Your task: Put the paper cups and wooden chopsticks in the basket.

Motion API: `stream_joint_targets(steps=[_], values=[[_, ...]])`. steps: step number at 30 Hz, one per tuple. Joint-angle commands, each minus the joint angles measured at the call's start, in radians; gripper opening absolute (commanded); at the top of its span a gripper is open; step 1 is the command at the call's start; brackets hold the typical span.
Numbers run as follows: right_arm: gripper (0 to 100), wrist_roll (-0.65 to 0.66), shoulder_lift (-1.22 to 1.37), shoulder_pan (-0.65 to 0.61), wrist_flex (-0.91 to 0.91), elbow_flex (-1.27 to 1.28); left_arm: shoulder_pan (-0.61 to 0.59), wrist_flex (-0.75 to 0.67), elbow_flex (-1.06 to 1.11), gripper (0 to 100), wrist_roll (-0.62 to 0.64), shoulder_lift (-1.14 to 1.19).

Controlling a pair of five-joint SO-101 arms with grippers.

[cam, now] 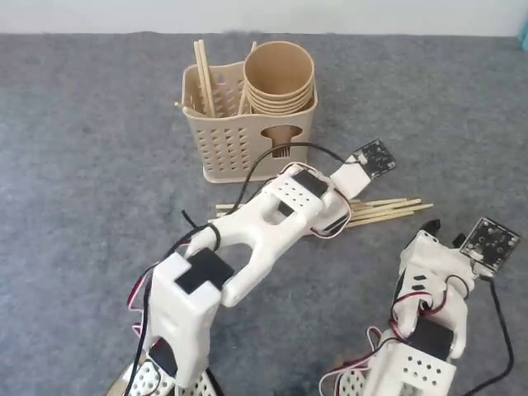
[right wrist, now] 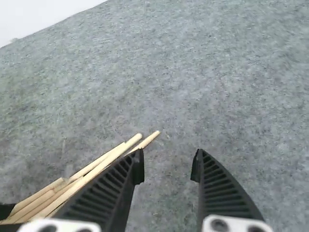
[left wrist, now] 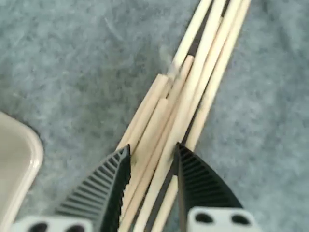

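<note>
- Left gripper [left wrist: 152,157]: jaws partly open, straddling the loose wooden chopsticks [left wrist: 193,96] that lie on the table [cam: 82,165] just near of the basket [cam: 247,140]. It is set low for a bundle grasp, judged not yet clamped.
- Right gripper [right wrist: 166,166]: open, empty, beside the chopstick tips.
- Paper cups [cam: 280,78]: stacked in the basket's right compartment.

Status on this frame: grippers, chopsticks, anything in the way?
Left gripper open, straddling loose chopsticks on mat. Right gripper open, empty, near their tips. Paper cups stacked in basket. No obstruction seen.

Cups [cam: 280,82], at least three chopsticks [cam: 204,78] in basket [cam: 235,144]
</note>
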Motion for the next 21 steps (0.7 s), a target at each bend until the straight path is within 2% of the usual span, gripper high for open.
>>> stream_joint_targets(steps=[1,7,11,12,16,21], values=[[17.6,-0.009,-0.007,-0.016,0.001,-0.043,0.000,-0.021,-0.074,13,-0.006,0.014],[17.6,-0.009,-0.007,-0.016,-0.004,-0.043,0.025,0.043,-0.073,12,-0.032,0.014],[17.6,-0.009,-0.007,-0.016,-0.004,-0.041,0.066,0.100,-0.073,1,-0.118,0.015],[17.6,-0.009,-0.007,-0.016,-0.005,-0.041,0.077,0.115,-0.070,1,-0.127,0.015],[17.6,-0.009,-0.007,-0.016,-0.005,-0.040,0.110,0.176,-0.074,1,-0.104,0.011],[17.6,-0.009,-0.007,-0.016,-0.005,-0.040,0.091,0.186,-0.068,1,-0.051,-0.078]])
